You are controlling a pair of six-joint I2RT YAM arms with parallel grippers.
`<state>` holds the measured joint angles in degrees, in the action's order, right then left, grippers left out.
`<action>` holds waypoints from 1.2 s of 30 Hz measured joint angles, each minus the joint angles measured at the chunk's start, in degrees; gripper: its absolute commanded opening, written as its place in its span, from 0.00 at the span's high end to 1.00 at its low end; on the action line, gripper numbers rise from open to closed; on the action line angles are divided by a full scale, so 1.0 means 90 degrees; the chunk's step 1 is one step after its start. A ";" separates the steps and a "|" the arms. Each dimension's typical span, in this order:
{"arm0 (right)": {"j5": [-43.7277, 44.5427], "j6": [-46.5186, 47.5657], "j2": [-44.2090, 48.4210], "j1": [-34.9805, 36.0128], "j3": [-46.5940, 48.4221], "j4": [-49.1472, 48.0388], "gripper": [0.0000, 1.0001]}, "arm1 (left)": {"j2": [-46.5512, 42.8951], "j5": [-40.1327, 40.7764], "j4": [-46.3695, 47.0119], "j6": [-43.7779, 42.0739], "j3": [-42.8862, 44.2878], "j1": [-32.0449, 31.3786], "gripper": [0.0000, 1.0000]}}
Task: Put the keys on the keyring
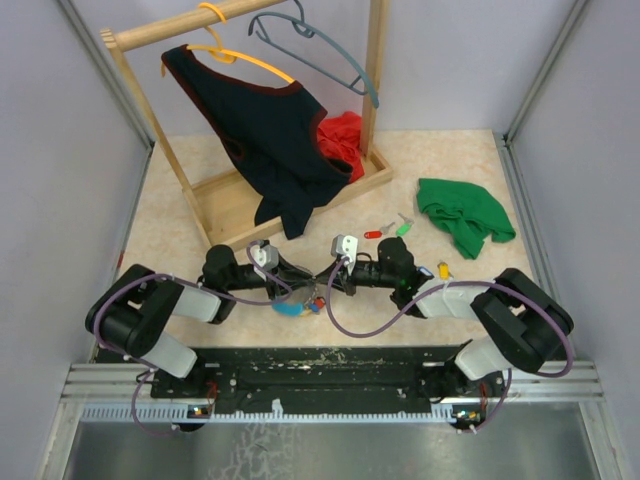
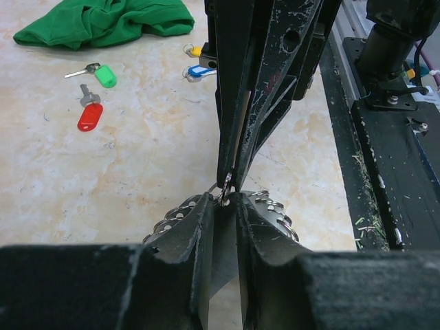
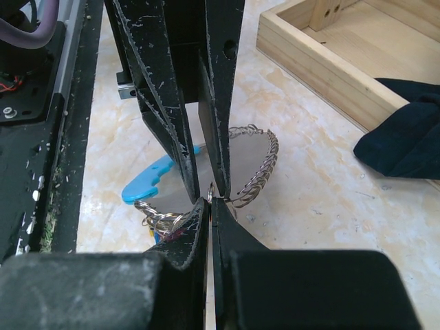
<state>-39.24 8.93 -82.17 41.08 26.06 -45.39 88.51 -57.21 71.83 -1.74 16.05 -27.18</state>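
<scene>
Over table [image 1: 450,170] nr front-centre, L gripper [image 2: 221,201] was closed narrow across keyring [image 3: 260,168] coil, R gripper [image 3: 208,203] fully closed w/ tips meeting keyring opp. L's; red key [image 2: 89,115] & green key [image 2: 104,74] lay loose close together, blue key [image 2: 199,71] & yellow key [image 2: 196,50] just behind R gripper.

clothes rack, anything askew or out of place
Yes: the black top hangs lopsided off the yellow hanger, its lower end slumped onto the rack's base; a red cloth lies crumpled there.

Lab test cell: grey panel walls [image 1: 50,150], alu frame rail [image 1: 330,385].
</scene>
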 measured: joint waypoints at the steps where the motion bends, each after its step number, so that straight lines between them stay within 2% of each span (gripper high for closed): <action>1: -0.0012 -0.0005 0.0000 0.0000 0.0000 0.0000 1.00 | 0.0000 0.0000 0.0002 0.0002 0.0000 -0.0002 0.77; 8: -0.0126 -0.0066 0.0000 0.0000 0.0000 -0.0007 1.00 | -0.0002 0.0015 0.0019 0.0056 0.0000 -0.0012 0.99; 9: -0.0126 -0.0068 0.0000 0.0000 0.0000 -0.0007 1.00 | -0.0015 0.0017 0.0019 0.0058 0.0002 -0.0015 1.00; 11: -0.0124 -0.0070 0.0000 0.0000 0.0000 -0.0024 0.99 | -0.0070 0.0029 -0.0022 0.0053 0.0002 -0.0017 1.00; 15: -0.0092 -0.0095 0.0017 -0.0005 0.0000 -0.0044 0.75 | -0.0374 0.0185 -0.0493 -0.0092 0.0022 -0.0078 1.00; 18: 0.0032 -0.0114 0.0138 -0.0053 -0.0017 -0.0002 0.64 | -0.0644 0.0330 -0.1081 -0.0357 0.0104 -0.0206 1.00; 26: 0.0432 0.0049 0.0784 -0.0381 -0.0209 0.0330 0.59 | -0.1122 0.0811 -0.2511 -0.1010 0.0410 -0.0488 1.00; 36: 0.0221 0.0454 0.0974 -0.0415 -0.0352 0.0872 0.57 | -0.1399 0.2025 -0.5217 -0.1970 0.1593 -0.1234 1.00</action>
<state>-37.26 13.02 -73.41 37.34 22.90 -37.54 75.92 -38.98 24.88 -19.46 30.39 -38.28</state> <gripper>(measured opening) 0.430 0.006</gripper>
